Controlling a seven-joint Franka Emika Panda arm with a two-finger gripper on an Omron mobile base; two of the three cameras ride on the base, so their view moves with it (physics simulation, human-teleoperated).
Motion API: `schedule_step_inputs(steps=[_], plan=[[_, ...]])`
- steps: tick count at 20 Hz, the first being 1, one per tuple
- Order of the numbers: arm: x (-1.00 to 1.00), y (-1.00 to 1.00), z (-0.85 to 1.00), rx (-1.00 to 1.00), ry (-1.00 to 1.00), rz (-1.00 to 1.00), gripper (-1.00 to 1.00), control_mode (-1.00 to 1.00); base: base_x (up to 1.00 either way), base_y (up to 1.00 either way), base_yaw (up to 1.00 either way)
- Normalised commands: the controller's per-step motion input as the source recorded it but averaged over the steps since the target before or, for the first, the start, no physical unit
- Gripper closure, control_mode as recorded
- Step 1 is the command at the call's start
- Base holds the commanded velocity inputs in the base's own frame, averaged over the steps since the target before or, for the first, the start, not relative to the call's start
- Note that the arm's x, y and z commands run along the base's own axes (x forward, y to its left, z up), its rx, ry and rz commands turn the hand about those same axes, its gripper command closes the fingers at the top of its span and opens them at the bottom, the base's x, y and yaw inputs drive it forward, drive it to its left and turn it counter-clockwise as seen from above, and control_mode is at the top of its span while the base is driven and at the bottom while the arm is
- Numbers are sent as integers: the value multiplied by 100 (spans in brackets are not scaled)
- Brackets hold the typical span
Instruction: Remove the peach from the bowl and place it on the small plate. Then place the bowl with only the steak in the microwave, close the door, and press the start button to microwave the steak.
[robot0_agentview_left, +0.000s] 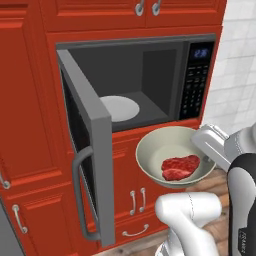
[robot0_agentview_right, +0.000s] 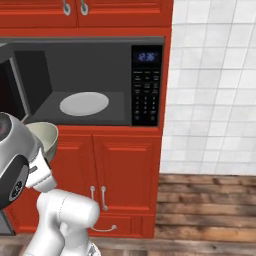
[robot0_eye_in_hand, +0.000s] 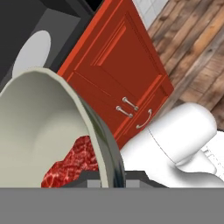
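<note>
Microwave door (robot0_agentview_left: 87, 150) stands swung wide open to the left, its curved grey handle (robot0_agentview_left: 80, 192) toward the camera in the left base view. Behind it, the microwave (robot0_agentview_left: 150, 75) cavity is dark, with the white turntable (robot0_agentview_left: 120, 108) lying flat on its floor. The keypad panel (robot0_agentview_left: 196, 80) with a blue display sits on the microwave's right side.

The bowl (robot0_agentview_left: 162, 150) is held in the air in front of the microwave, just below the level of the cavity floor and before the red cabinet doors (robot0_agentview_left: 132, 185) beneath. It is tilted slightly toward the camera. The steak (robot0_agentview_left: 180, 167) lies inside the bowl, on the right part of its bottom, near the rim where the hand grips.

The fingers (robot0_eye_in_hand: 107, 177) are closed on the bowl's right rim; in the hand view the rim passes between them, with the steak just inside. From the left base view the white hand meets the bowl at its right edge.

In the right base view the bowl (robot0_agentview_right: 44, 137) shows at the left, partly hidden behind the arm, below the open cavity. To the right are a white tiled wall (robot0_agentview_right: 215, 85) and a wooden floor (robot0_agentview_right: 207, 210).
</note>
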Motion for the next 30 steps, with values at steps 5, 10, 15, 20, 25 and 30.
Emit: schedule_step_inputs(steps=[5, 10, 15, 20, 25, 30], plan=[[0, 0, 0, 0, 0, 0, 100, 100, 0, -15, 15], [0, 0, 0, 0, 0, 0, 100, 100, 0, -2, 13], [0, 0, 0, 0, 0, 0, 100, 100, 0, -1, 7], [3, 0, 0, 1, 0, 0, 100, -100, 0, 0, 3], [67, -11, 0, 9, 0, 0, 100, -100, 0, 0, 0], [100, 0, 0, 5, 0, 0, 100, -100, 0, 0, 0]])
